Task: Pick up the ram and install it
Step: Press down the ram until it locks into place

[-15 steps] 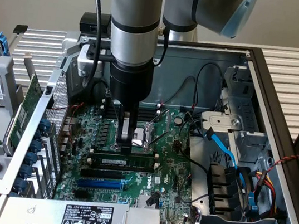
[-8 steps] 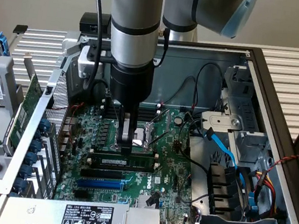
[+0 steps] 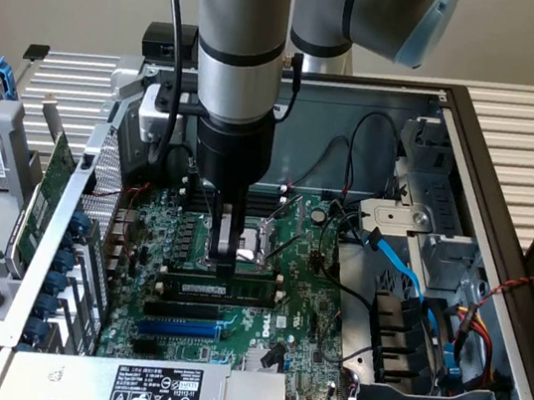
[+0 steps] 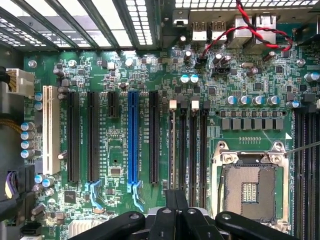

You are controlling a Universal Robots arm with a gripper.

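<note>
One open PC case [image 3: 477, 141] takes up most of your exterior view, green motherboard [image 3: 303, 296] lying flat inside. You have the arm [image 3: 232, 64] coming straight down over the board, its hand [image 3: 224, 266] clenched, fingertips down on the top edge of the ram [image 3: 218, 291]. That stick stands on edge in a black slot beside the CPU socket [image 4: 248, 189].
</note>
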